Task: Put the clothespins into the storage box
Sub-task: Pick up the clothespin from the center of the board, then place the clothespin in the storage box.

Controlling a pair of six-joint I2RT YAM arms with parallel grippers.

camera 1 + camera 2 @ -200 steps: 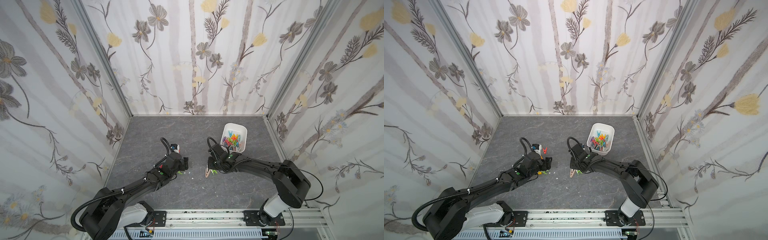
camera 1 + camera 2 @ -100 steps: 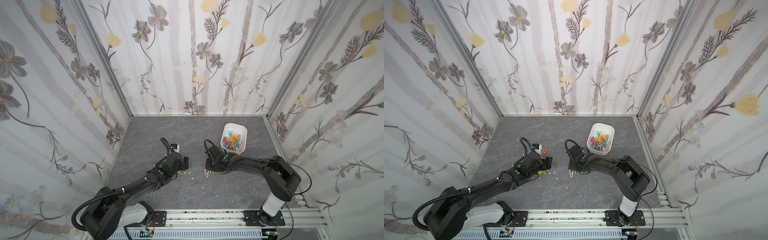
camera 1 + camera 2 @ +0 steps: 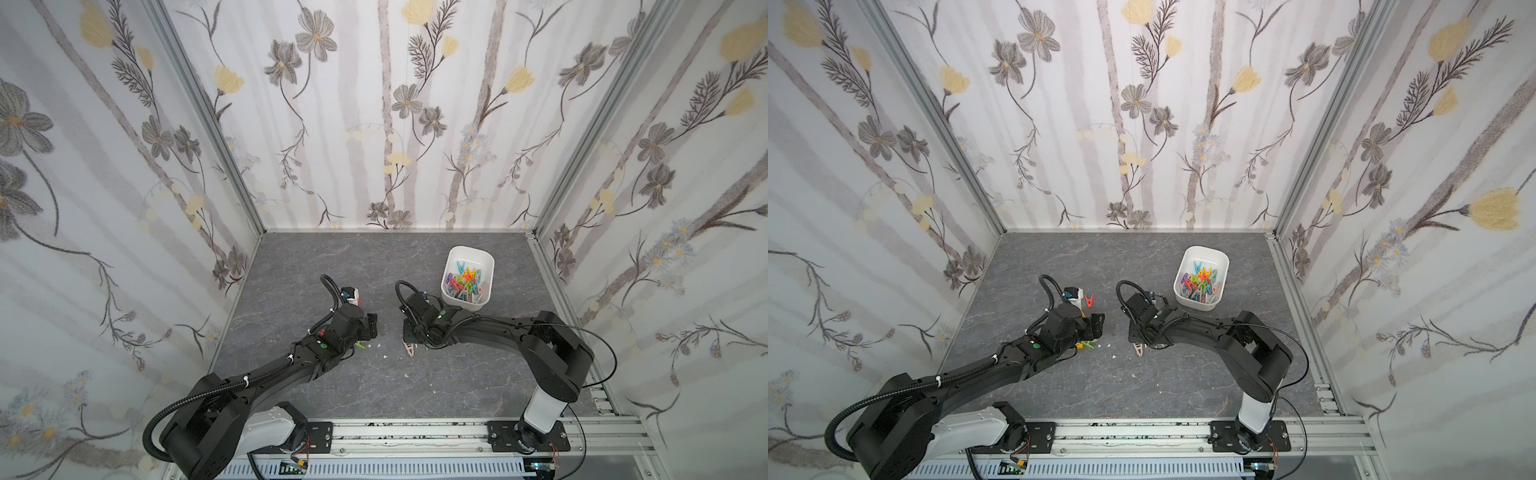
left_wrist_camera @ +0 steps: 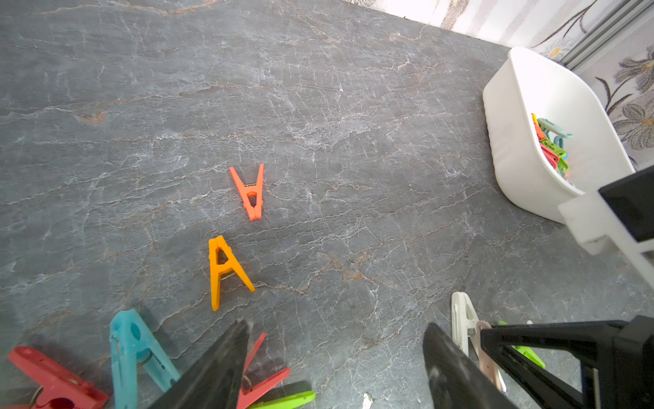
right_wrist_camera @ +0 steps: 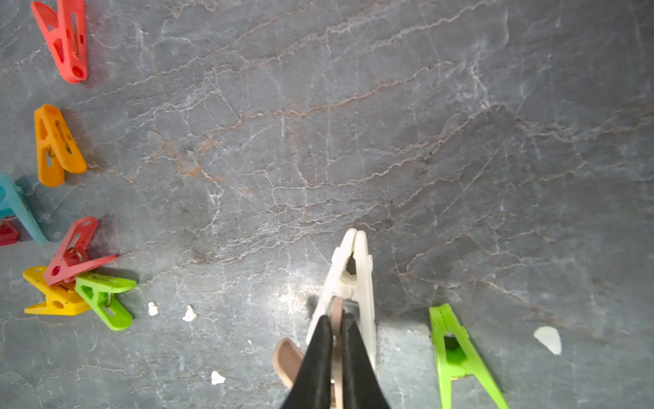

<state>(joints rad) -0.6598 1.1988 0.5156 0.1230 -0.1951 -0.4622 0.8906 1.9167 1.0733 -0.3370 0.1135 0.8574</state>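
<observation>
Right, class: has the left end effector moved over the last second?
No. The left end effector keeps the same spot and the same gap from the box.

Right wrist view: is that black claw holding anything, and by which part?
Yes. The right gripper is shut on the beige clothespin, pinching one thin leg of it; the white clothespin beside it seems ungripped.

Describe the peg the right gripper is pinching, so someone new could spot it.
Start at the white storage box and find the right gripper just in front of it. It pinches the beige clothespin, which lies against a white clothespin. The lime clothespin lies apart.
</observation>
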